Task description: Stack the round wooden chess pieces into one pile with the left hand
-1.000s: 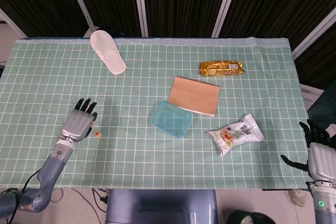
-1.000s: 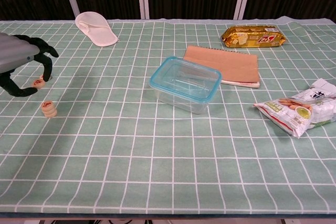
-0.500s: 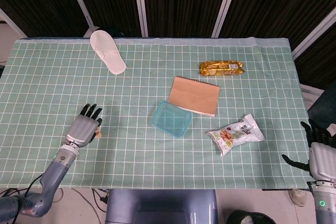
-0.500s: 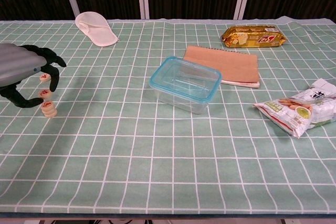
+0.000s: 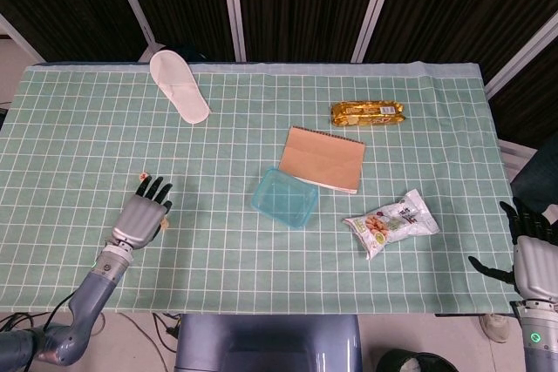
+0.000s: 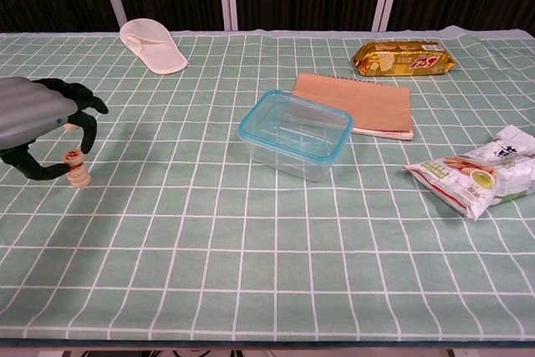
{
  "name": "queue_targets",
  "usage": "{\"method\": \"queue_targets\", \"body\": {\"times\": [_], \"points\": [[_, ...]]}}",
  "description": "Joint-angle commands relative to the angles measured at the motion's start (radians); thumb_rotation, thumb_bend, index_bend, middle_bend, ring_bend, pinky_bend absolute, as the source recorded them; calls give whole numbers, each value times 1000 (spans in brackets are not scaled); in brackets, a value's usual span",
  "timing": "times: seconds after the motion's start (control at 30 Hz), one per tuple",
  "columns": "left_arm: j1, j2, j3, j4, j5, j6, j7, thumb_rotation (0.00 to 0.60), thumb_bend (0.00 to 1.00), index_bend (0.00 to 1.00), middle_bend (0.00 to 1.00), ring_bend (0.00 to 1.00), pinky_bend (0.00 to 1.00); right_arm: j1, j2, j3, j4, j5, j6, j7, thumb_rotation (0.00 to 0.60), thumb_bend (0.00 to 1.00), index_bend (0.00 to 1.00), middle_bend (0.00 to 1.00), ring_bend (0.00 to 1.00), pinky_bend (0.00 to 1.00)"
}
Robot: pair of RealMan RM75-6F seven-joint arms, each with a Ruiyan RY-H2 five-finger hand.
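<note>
Left hand (image 6: pixel 38 119): at the table's 8 o'clock edge, arched over the pile (image 6: pixel 78 170), thumb and a fingertip closed on the top chess piece (image 6: pixel 73 156), other fingers curled forward. Whether the piece is seated or only poised above the pile cannot be told.

Pile: round wooden discs, standing just right of the thumb in the chest view; mostly hidden under the hand in the head view.

Loose piece (image 5: pixel 145 177): small disc at the hand's 12 o'clock, just beyond the fingertips, apart from the pile.

Change: a second ago the hand stood further back, at 11 o'clock of the pile, pinching a piece beside it. It has since moved over the pile, bringing that piece to the top.

Bearing on task: the pile looks one piece higher, pending release; at least one disc appears left to collect.

Right hand (image 5: pixel 534 254): at 4 o'clock, off the table edge, fingers spread, holding nothing.

Also present: plastic container (image 6: pixel 295 134), near centre.
</note>
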Motion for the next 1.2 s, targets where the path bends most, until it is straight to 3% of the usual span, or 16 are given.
{"method": "queue_targets", "body": {"times": [0.03,1.2], "points": [[1,-1,0,1,3,0,2,600,344,462,122,0,80,0,0,0,0,0,0,0,600,204,108,0,63,0],[20,-13,-2,11,19,1,38,600,344,436,119,0,80,1,1,-1,-1,2,-3,-1,600,204,108,0,63,0]]}}
